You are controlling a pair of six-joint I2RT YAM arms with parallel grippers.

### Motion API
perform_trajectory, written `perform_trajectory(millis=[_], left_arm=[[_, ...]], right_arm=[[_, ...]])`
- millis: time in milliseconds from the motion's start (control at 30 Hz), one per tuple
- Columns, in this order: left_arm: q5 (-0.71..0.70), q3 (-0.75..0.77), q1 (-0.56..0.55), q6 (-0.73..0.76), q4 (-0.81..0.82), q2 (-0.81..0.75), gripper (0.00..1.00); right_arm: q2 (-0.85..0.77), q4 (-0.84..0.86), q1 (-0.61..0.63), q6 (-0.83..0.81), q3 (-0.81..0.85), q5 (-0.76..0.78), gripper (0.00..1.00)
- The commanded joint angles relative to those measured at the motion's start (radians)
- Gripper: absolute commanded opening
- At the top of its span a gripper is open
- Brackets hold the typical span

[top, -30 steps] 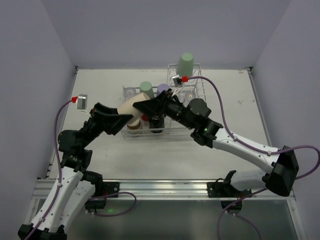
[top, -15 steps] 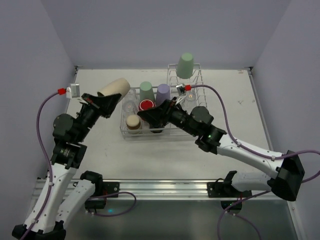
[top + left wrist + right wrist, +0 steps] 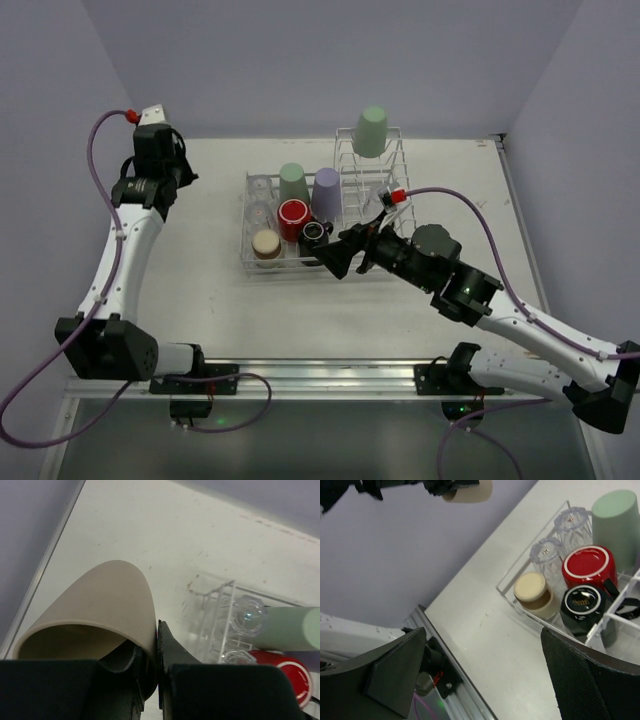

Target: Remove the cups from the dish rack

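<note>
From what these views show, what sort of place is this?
Probably a robot test cell, not a kitchen: plain walls box in a white table, the left arm and right arm are bolted to a metal rail, with a dish rack of cups.

1. The left arm stands steeply upright with its wrist bent over. The left gripper is clamped, the wall of the beige tumbler between its fingers.
2. The right arm is held raised. The right gripper holds its fingers spread wide.
</note>
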Motion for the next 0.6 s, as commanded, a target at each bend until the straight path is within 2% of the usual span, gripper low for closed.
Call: perform_trajectory(millis=[0,167,233,567], left_arm=[[-0.032,0.09,0.038,0.086,-0.147,0.119,0.0],[-0.003,0.112,0.057,0.094,-0.155,0.325,0.0],[0.037,0.121,0.1,0.082,-0.131,0.383,0.0],[0.081,0.205,0.155,0.06,-0.134,0.586,0.0]], right_arm=[[-0.038,-0.159,0.004,-0.075,0.032,0.031,0.99],[-0.058,-0.221,0.005,-0.09,0.03,0.006,0.99],[-0.078,-0.219,0.005,-0.096,0.012,-0.005,0.99],[-0.089,-0.179,0.019,-0.081,-0.022,-0.042,0.99]])
